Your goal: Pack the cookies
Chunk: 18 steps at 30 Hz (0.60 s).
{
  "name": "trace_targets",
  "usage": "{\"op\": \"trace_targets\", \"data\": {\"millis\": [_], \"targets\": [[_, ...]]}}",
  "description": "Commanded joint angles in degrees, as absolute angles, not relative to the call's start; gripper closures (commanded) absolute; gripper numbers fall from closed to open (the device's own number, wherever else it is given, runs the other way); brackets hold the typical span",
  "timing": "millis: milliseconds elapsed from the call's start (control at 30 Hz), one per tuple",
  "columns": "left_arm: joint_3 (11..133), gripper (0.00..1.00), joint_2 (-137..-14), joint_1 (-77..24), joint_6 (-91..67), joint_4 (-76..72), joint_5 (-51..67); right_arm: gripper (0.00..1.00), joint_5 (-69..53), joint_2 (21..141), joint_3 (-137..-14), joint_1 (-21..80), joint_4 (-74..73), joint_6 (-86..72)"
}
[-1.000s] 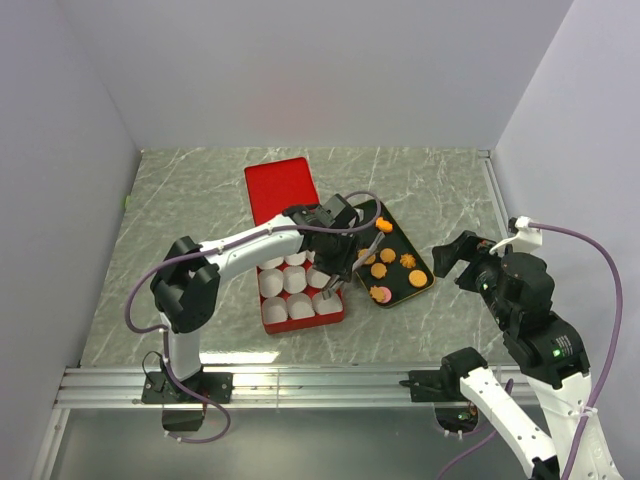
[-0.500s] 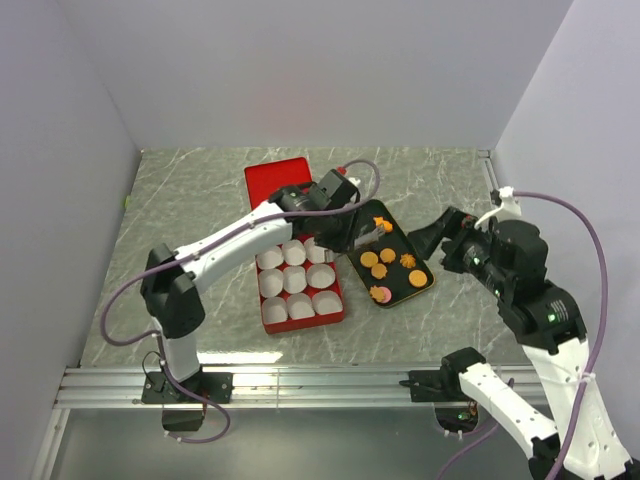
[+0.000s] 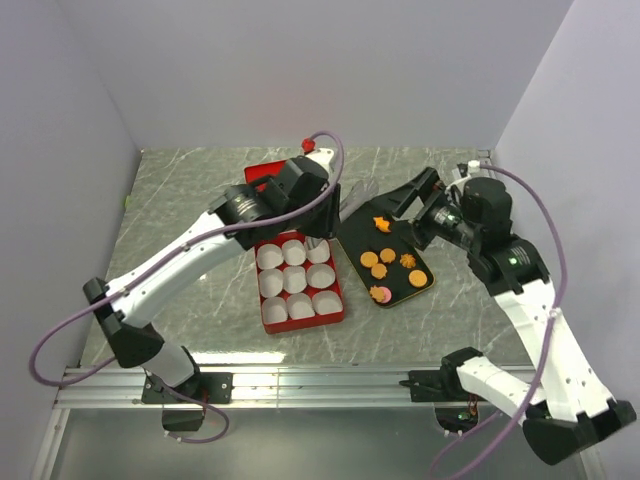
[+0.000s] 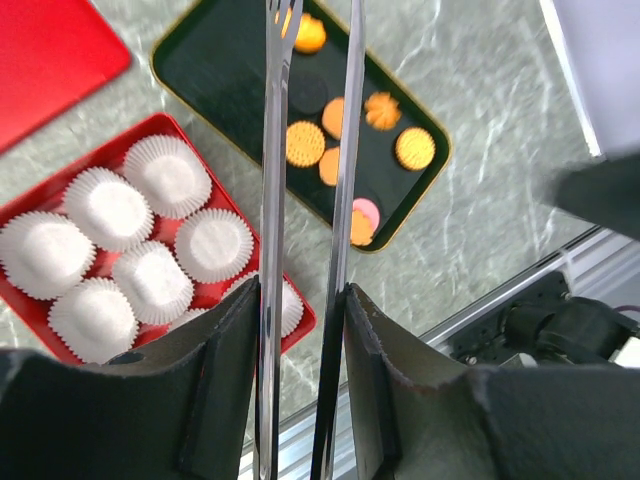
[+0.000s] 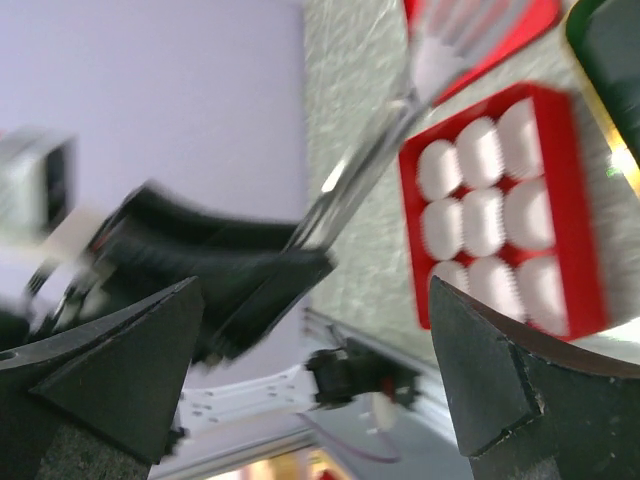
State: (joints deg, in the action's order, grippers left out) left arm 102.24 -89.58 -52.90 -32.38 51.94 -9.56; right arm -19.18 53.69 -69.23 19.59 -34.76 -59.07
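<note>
Several cookies lie on the black tray: an irregular orange one at the far end, round orange ones in the middle, a pink one at the near end. They also show in the left wrist view. My left gripper is shut on metal tongs, held above the tray's far left side; the tong tips carry nothing. My right gripper is open and empty, above the tray's far end, pointing left.
A red box with nine white paper cups stands left of the tray; it also shows in the right wrist view. Its red lid lies behind it. The metal rail runs along the near edge.
My left arm has stretched out and risen, carrying the tongs back from the box toward the tray's far end. My right arm has swung up and left toward the tray.
</note>
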Motion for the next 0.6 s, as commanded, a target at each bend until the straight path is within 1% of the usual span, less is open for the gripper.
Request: {"op": "trace_targets", "data": {"millis": [0, 200, 500, 567], "targets": [[102.1, 0.57, -85.7, -54.5, -32.7, 50.3, -13.6, 0.00, -24.1, 55.7, -67.7, 19.4, -26.3, -67.4], [103.1, 0.57, -85.2, -57.0, -32.3, 50.3, -15.2, 0.00, -22.9, 61.5, -71.3, 20.7, -26.1, -67.1], [109.9, 0.58, -88.1, -61.1, -32.3, 52.9, -18.5, 0.00, -23.6, 69.1, -73.2, 23.2, -23.8, -67.9], [110.7, 0.58, -88.2, -61.4, -32.6, 53.0, -18.6, 0.05, -24.1, 70.1, -73.1, 23.6, -23.5, -68.1]]}}
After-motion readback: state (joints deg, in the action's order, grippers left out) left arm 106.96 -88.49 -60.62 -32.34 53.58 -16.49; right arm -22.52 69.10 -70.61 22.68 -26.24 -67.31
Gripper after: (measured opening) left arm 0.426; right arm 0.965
